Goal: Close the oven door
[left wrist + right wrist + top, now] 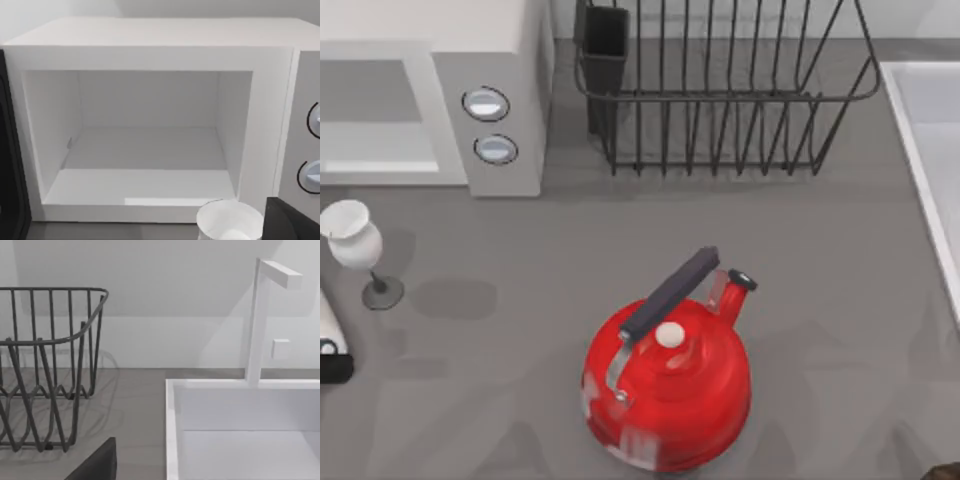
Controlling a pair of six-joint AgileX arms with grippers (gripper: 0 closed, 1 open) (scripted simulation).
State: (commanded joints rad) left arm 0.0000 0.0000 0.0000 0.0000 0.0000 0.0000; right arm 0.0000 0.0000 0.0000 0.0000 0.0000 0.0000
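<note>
The oven [505, 60] stands at the table's back left, white, with two round dials [485, 103]. Its cavity [147, 150] lies open and bare in the left wrist view. A dark strip at the cavity's side is the edge of the oven door [10, 165], swung wide open; most of it is out of view. My left gripper [330, 360] sits at the table's left edge, in front of the oven and apart from it. My right gripper [945, 470] is a dark tip parked at the front right corner.
A white wine glass [352, 240] stands just in front of the oven, close to my left gripper; its rim [230, 220] is in the left wrist view. A red kettle [668, 385] sits front centre. A black dish rack [720, 90] and a white sink [240, 435] stand behind.
</note>
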